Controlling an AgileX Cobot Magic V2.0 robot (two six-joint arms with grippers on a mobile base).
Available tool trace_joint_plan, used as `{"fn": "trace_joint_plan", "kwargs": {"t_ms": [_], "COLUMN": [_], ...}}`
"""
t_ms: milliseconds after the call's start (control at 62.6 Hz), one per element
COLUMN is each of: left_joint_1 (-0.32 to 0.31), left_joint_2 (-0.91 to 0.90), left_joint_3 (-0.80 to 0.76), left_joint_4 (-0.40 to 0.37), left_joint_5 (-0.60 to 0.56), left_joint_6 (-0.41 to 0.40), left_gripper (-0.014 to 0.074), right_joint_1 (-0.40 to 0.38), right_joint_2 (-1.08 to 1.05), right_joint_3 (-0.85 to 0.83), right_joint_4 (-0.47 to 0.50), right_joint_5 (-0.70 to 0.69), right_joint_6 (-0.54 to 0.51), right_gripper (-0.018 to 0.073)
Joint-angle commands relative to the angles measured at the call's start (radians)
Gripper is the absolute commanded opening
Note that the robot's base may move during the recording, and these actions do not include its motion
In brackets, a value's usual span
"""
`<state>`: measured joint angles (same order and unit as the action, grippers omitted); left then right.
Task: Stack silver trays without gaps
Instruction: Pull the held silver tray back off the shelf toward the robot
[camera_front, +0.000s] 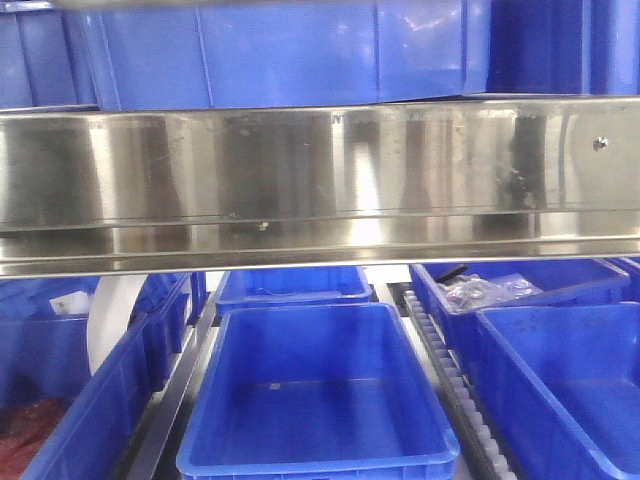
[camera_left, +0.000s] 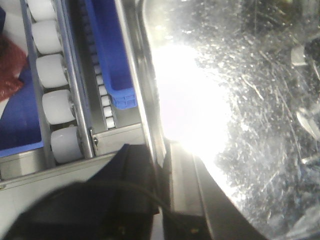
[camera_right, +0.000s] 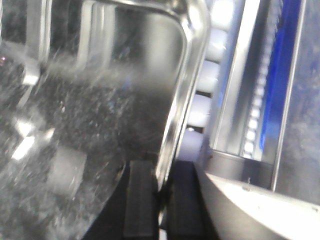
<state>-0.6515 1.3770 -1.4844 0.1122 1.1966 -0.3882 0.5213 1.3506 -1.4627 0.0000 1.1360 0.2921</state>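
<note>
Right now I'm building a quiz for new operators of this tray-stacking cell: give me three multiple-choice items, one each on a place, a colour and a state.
1. In the left wrist view, the white rollers lie: A) left of the silver tray; B) inside it; C) right of it.
2. In the front view, the plastic bins under the steel shelf rail are: A) red; B) green; C) blue.
3. The right gripper is: A) wide open, clear of the tray; B) closed on the tray's rim; C) holding a bin.
Answers: 1 A, they run down the left beside the tray's edge; 2 C, all show blue; 3 B, the rim passes between its fingers.
</note>
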Motion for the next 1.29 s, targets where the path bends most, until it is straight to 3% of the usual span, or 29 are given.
{"fn": "trace_joint_plan", "kwargs": {"t_ms": [0, 240, 927, 1279], "left_joint_1": [-0.025, -0.056, -0.056, -0.056], "left_joint_2": [-0.055, -0.062, -0.037, -0.022], "left_joint_3": [-0.018, -0.073, -0.079, -0.079], "left_joint_4": [0.087, 0.104, 0.126, 0.047], "left_joint_5": [0.063, 0.057, 0.057, 0.055], "left_joint_6": [0.018, -0.029, -0.033, -0.033], "left_gripper": [-0.0040, -0.0040, -0.0041, -0.0041], "right_joint_1": [-0.002, -0.002, -0.002, -0.002], "right_joint_2": [-0.058, -0.064, -0.064, -0.064], "right_joint_3": [-0.044, -0.055, -0.055, -0.055], "right_joint_4": [-0.087, -0.089, -0.100, -0.099], "right_joint_5": [-0.001, 0.022, 0.027, 0.037], "right_joint_6": [-0.024, -0.024, -0.024, -0.024], "right_gripper": [0.0065, 0.0065, 0.0065, 0.0065]}}
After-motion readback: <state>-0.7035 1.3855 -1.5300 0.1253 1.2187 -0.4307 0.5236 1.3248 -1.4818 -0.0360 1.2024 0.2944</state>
